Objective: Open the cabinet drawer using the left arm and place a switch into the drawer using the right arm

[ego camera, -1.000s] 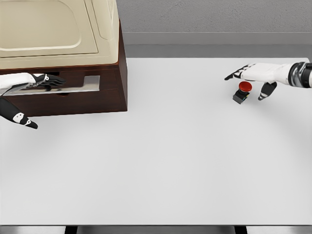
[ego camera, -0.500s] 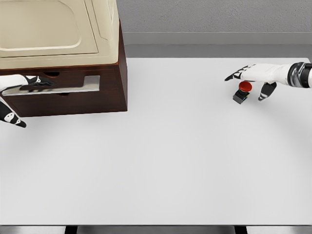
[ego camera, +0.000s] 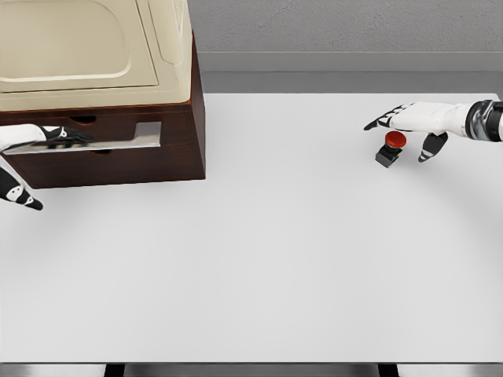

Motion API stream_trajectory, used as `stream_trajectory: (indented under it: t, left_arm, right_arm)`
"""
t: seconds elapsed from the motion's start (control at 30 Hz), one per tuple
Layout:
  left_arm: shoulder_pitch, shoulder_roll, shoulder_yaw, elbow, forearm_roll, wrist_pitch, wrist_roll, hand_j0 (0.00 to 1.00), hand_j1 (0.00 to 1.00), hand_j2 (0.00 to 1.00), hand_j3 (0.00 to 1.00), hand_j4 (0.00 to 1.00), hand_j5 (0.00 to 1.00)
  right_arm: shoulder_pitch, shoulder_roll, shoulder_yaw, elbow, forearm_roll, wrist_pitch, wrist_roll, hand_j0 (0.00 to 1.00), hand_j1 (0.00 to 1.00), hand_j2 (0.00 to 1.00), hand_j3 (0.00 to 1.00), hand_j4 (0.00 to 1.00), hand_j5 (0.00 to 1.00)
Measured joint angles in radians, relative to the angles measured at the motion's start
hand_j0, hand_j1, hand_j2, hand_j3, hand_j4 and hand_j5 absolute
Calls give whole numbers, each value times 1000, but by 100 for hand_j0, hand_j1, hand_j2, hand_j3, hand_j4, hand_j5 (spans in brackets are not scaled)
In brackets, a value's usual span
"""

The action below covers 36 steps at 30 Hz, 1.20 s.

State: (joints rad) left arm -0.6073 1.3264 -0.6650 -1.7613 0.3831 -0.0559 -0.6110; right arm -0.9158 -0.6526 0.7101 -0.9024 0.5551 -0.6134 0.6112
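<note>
A dark brown cabinet (ego camera: 177, 149) with a cream top stands at the table's far left. A grey handle bar (ego camera: 118, 140) runs across its drawer front. My left hand (ego camera: 56, 169) is at the left edge; its fingers (ego camera: 61, 135) lie stretched along the bar's left part and the thumb hangs apart below, so it is open. The drawer looks shut or barely out. A switch (ego camera: 390, 147) with a red button on a black base sits at the far right. My right hand (ego camera: 398, 133) hovers just over it, open, fingers spread, not gripping it.
The white table (ego camera: 259, 259) stretches wide between cabinet and switch. Its front edge runs along the bottom of the picture. A grey wall lies behind the table's far edge.
My left hand has slid leftward along the drawer handle, uncovering more of the bar. The right hand and the switch have stayed almost still.
</note>
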Motion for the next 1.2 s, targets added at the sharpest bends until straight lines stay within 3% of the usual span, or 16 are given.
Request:
stream_trajectory:
  t: [0.37,0.87,1.2]
  left_arm:
    - [4,37,-29,-1,46,-99,0,100,100,100,100,100,100]
    - [17,70,-109,4,17,-214,5,100,100,100,100,100,100]
    - [21,140,-153,-1,68,-336,2,100,100,100,100,100,100]
  right_arm:
    - [0,-1,0,0,0,0,0,100,100,100,100,100,100]
    - [0,-2,0,-1,0,0,0,100,100,100,100,100,100]
    - [0,-3,-1,-3,0,0,0,100,100,100,100,100,100]
